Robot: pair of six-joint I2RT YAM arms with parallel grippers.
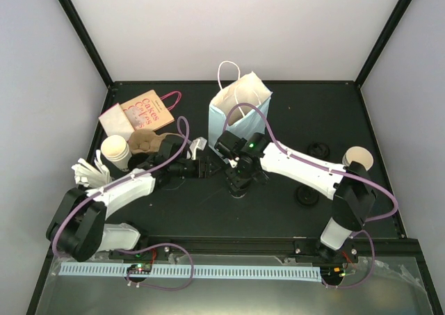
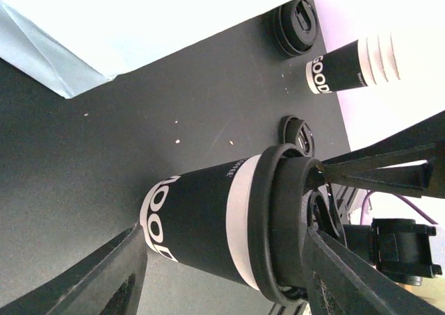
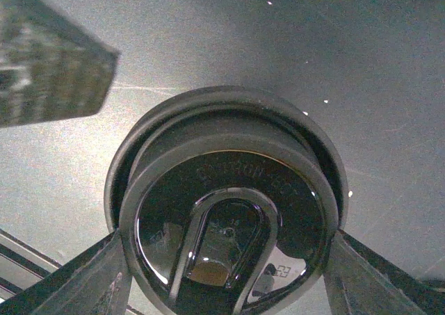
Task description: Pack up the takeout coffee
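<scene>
A black takeout cup [image 2: 201, 224] with a white band stands in the middle of the table, capped by a black lid [image 3: 229, 190]. My right gripper [image 3: 228, 244] reaches down from above and is shut on that lid, a finger pressed to each side of its rim. In the top view the right gripper [image 1: 238, 181] hides most of the cup. My left gripper [image 2: 222, 249] comes in from the left, turned on its side, with the cup between its open fingers; a small gap shows at the lower finger. The light blue paper bag [image 1: 236, 113] stands open just behind.
A stack of black cups [image 1: 358, 158] without lids stands at the right. Two loose lids [image 1: 318, 149] [image 1: 308, 196] lie near it. A brown paper bag [image 1: 139, 113], a white cup stack [image 1: 115, 151] and white cutlery [image 1: 87, 172] sit at the left.
</scene>
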